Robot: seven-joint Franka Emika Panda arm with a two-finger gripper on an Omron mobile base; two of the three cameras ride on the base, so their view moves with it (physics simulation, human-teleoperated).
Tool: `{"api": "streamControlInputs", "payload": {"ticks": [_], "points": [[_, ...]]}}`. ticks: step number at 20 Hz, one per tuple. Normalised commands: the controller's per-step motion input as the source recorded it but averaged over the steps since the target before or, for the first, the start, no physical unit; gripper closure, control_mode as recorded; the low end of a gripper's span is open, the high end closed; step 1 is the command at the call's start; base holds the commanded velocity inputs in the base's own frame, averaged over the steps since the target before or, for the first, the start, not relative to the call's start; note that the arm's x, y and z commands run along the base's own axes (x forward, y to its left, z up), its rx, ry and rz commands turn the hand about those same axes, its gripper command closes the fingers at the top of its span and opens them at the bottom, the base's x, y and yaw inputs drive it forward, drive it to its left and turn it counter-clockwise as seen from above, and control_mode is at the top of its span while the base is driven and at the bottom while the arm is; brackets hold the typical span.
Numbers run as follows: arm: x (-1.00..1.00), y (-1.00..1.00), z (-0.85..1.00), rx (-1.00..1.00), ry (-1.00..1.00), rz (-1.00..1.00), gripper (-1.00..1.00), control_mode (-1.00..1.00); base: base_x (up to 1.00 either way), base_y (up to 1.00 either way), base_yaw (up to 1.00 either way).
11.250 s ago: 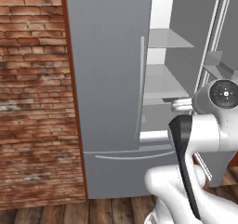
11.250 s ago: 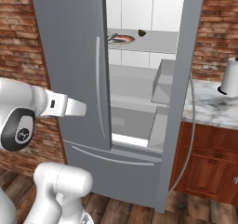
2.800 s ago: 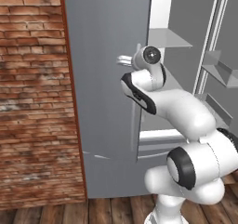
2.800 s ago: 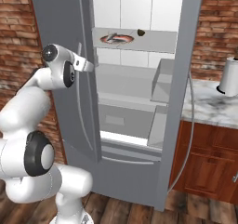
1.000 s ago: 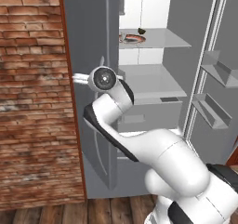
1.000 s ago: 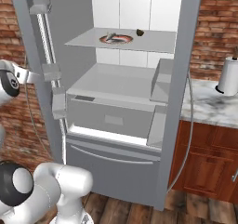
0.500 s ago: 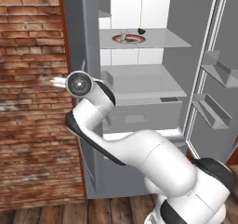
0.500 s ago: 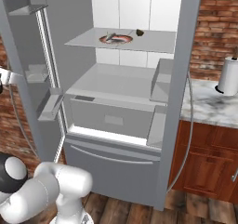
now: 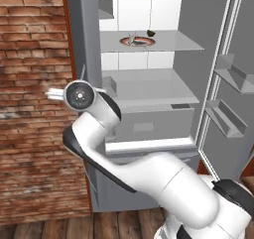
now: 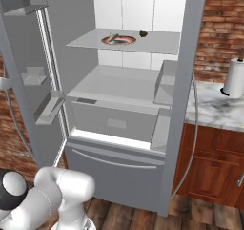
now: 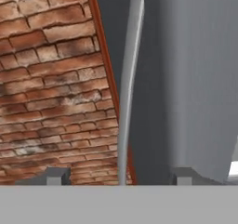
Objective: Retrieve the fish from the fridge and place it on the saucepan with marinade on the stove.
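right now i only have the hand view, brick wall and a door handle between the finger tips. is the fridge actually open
Observer: Yes. Both doors of the fridge stand swung wide, with the white interior showing.
Operator: ok wheres the fish
Observer: The fish lies on a reddish-brown round dish on the upper glass shelf.
Operator: anything else on that shelf
Observer: A small dark lump sits just right of the dish, nearer the back wall.
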Motion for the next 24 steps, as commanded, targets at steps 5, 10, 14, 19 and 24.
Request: {"api": "streamControlInputs", "payload": {"ticks": [5,10,14,19,24], "points": [[-0.59,-0.13,0.00,0.00,-0.06,0.12,-1.00,-1.00,0.00,0.00,0.00],[-0.48,-0.21,0.01,0.00,-0.09,0.15,-1.00,-1.00,0.00,0.00,0.00],[-0.65,-0.66,0.13,0.00,-0.18,0.13,-1.00,-1.00,0.00,0.00,0.00],[-0.73,-0.93,0.26,0.00,-0.19,0.11,-1.00,-1.00,0.00,0.00,0.00],[-0.51,-1.00,0.26,0.00,-0.17,0.12,-1.00,-1.00,0.00,0.00,0.00]]}}
